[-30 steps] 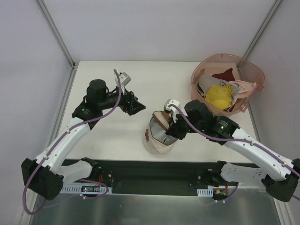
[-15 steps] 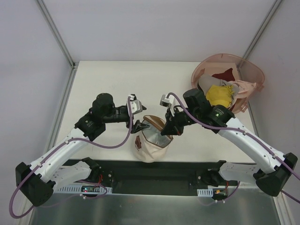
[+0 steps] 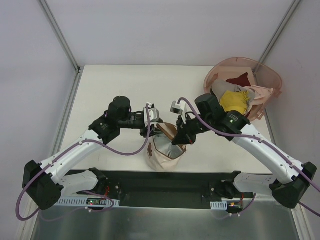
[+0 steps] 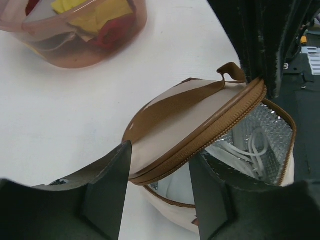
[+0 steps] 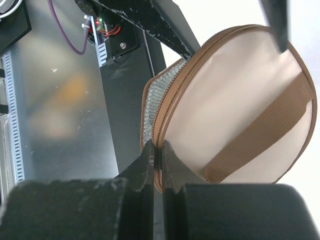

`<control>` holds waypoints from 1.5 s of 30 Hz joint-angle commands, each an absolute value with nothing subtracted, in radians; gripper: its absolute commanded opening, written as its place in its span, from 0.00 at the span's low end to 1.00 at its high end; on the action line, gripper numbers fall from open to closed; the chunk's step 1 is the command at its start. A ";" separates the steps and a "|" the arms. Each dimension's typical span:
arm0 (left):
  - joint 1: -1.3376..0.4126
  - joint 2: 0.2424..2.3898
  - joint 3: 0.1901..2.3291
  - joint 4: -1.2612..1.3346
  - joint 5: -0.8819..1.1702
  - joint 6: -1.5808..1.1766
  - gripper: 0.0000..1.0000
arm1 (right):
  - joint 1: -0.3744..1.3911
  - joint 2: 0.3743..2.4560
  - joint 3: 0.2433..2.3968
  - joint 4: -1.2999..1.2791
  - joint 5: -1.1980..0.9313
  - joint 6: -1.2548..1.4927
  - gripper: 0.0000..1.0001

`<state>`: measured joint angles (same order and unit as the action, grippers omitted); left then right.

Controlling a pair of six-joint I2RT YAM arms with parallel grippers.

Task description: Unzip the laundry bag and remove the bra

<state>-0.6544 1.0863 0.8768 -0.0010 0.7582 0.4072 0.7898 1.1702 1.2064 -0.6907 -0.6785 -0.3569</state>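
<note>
The laundry bag (image 3: 162,152) is a cream pouch with brown zipper trim, near the table's front edge. Its round lid (image 4: 185,117) with a brown strap is raised, and the zipper gapes. Inside, against the silvery mesh, I see the whitish bra with thin white straps (image 4: 252,147). My right gripper (image 3: 179,140) is shut on the lid's zipper rim (image 5: 160,147) and holds the lid up. My left gripper (image 3: 151,131) is open, its fingers either side of the lid's edge at the opening (image 4: 160,157), touching nothing that I can see.
A pink translucent basket (image 3: 270,75) stands at the back right with a yellow garment (image 3: 234,102) and a dark red cloth (image 3: 239,80) in it; it also shows in the left wrist view (image 4: 75,50). The black base rail (image 3: 165,187) runs just in front of the bag.
My left arm has swung right from the table's left part up to the bag's opening. My right gripper has drawn the lid up and back, and the bag gapes wider.
</note>
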 commanded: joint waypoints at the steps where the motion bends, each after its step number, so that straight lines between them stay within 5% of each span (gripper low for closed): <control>1: -0.669 1.092 0.917 0.005 0.802 0.417 0.34 | 0.788 1.160 1.262 -0.672 -0.701 -0.382 0.01; 3: -0.669 1.094 0.920 0.005 0.793 0.405 0.20 | 0.790 1.160 1.262 -0.672 -0.693 -0.382 0.01; 4: -0.669 1.092 0.925 0.005 0.781 0.402 0.02 | 0.788 1.160 1.262 -0.672 -0.675 -0.379 0.00; 5: -0.669 1.094 0.923 0.005 0.775 0.399 0.00 | 0.788 1.161 1.264 -0.673 -0.658 -0.373 0.01; 7: -0.669 1.091 0.927 0.005 0.746 0.382 0.00 | 0.785 1.166 1.269 -0.670 -0.593 -0.345 0.06; 8: -0.667 1.088 0.927 0.005 0.738 0.379 0.00 | 0.781 1.167 1.272 -0.670 -0.571 -0.336 0.15; 9: -0.667 1.086 0.928 0.005 0.729 0.364 0.00 | 0.781 1.167 1.276 -0.669 -0.545 -0.325 0.36; 12: -0.669 1.077 0.933 0.005 0.703 0.321 0.00 | 0.782 1.154 1.276 -0.651 -0.451 -0.292 0.56; 17: -0.669 1.071 0.982 -0.049 0.534 0.215 0.00 | 0.784 1.111 1.264 -0.588 -0.325 -0.229 0.66; 25: -0.680 1.060 1.012 -0.140 0.194 0.031 0.00 | 0.831 1.017 1.223 -0.523 0.112 -0.031 0.65; 31: -0.692 1.009 0.971 -0.124 0.068 -0.049 0.00 | 0.925 0.949 1.233 -0.476 0.267 0.092 0.43; 35: -0.701 0.991 0.954 -0.098 0.045 -0.071 0.00 | 0.950 1.044 1.299 -0.469 0.220 0.162 0.26; 45: -0.736 0.988 0.925 -0.071 -0.018 -0.121 0.00 | 0.966 1.339 1.318 -0.370 0.048 0.330 0.20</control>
<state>-0.7162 1.0126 0.9314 -0.1371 0.0467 -0.0662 0.9531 1.2854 1.2922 -0.4107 0.1062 0.2401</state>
